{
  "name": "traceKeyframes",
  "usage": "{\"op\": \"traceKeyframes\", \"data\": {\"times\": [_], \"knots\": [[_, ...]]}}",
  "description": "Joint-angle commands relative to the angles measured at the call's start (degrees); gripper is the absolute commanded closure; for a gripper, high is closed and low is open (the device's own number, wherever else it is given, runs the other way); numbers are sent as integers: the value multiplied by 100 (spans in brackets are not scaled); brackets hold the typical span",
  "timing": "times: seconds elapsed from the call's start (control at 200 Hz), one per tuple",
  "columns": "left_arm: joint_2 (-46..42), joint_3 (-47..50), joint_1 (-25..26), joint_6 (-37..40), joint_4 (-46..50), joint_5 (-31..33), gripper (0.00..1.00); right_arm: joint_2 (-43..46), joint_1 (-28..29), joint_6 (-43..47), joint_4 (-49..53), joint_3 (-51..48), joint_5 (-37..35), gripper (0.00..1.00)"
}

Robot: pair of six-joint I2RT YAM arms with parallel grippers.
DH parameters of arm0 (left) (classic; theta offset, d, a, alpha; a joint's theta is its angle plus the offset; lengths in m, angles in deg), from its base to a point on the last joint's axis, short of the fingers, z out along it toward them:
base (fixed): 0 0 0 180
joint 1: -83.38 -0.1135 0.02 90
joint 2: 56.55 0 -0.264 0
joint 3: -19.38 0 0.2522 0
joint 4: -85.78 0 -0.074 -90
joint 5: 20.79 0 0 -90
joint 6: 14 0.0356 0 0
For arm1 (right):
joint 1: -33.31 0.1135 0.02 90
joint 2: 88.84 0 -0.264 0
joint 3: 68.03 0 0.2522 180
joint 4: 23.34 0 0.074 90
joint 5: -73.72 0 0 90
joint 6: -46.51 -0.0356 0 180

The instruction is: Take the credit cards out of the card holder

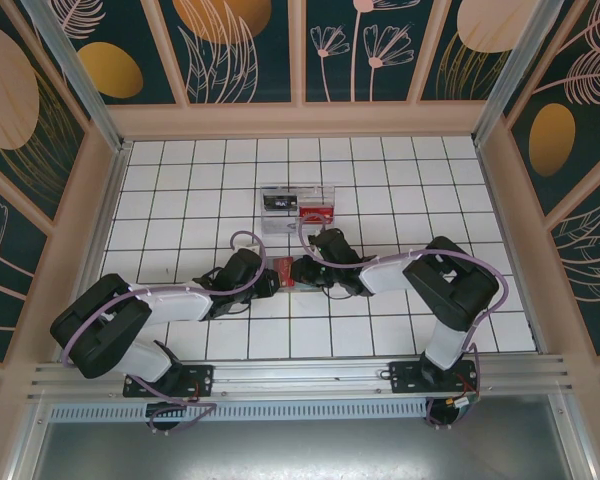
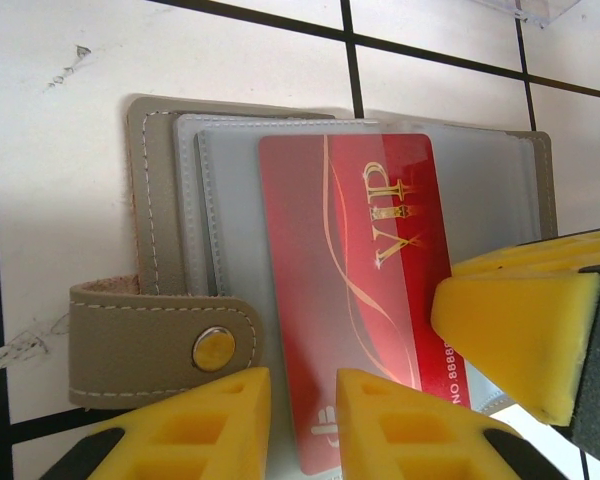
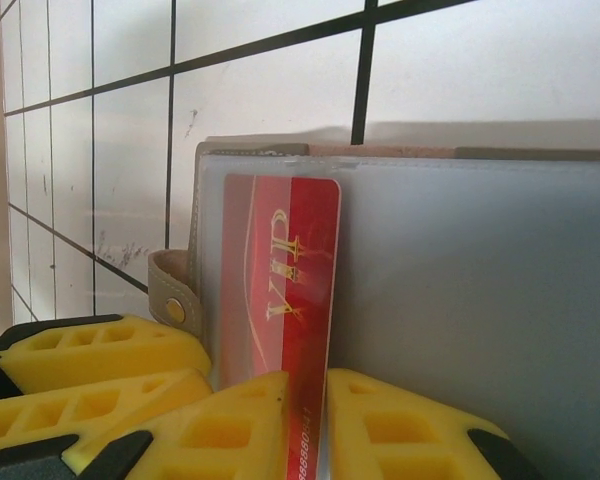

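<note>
The card holder [image 1: 280, 262] lies open and flat on the tiles between my two grippers. It is grey-beige [image 2: 160, 200] with a snap tab [image 2: 150, 345] and clear sleeves [image 3: 460, 300]. A red VIP credit card [image 2: 350, 280] lies partly inside the top sleeve, its right long side sticking out past the sleeve edge. My left gripper [image 2: 305, 420] stands at the holder's near edge, jaws a little apart, with the card's end showing in the gap. My right gripper [image 3: 320, 420] comes in from the right, jaws narrowly apart over the card's [image 3: 280, 280] long edge. One of its fingers [image 2: 520, 330] covers the card's corner.
A clear plastic tray [image 1: 298, 208] with small items stands about a tile behind the holder, and its corner [image 2: 540, 8] shows at the top. Wooden walls ring the white tiled floor [image 1: 180, 180]. Both arms crowd the middle near the front.
</note>
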Motion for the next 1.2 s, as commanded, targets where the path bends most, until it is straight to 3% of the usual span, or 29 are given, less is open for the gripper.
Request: {"op": "traceKeyframes", "data": {"times": [0.0,0.12,0.821,1.011,1.196], "knots": [[-36,37,-24,-52,52,-42,75,-113,-30,-57,-139,125,71,87],[-51,38,-24,-50,78,-31,75,-68,-47,-81,-82,94,-5,100],[-150,39,-24,-39,300,108,75,787,-676,27,-136,-911,24,100],[-341,36,-24,-28,377,88,75,1369,-828,365,211,-941,30,100],[-835,-67,-24,23,528,-42,74,2147,-829,1067,1225,-576,-357,100]]}}
